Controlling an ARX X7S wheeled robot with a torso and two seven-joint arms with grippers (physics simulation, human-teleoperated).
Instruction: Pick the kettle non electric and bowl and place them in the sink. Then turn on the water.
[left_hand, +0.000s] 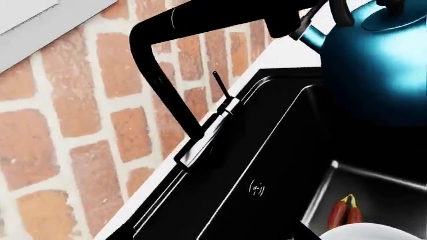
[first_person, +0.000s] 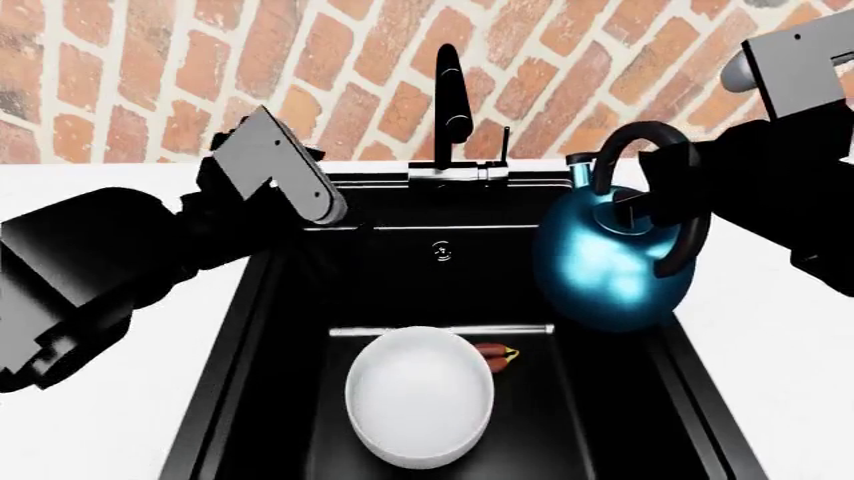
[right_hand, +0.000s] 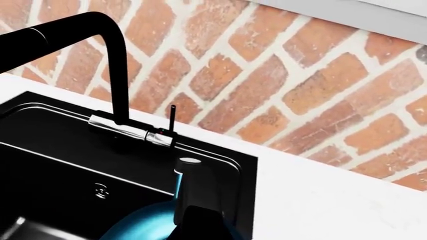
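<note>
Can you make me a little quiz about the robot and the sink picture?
1. True or false: the white bowl already lies in the black sink.
2. Which gripper holds the blue kettle? A left, B right.
3. Fill in: the kettle hangs over the sink's ____ side, as seen from the head camera.

Key: 1 true. 2 B, the right gripper grips its black handle. 3 right.

We see a white table (first_person: 120, 180) holding the black sink (first_person: 267, 330); the faucet (first_person: 451, 100) stands on its back rim.
</note>
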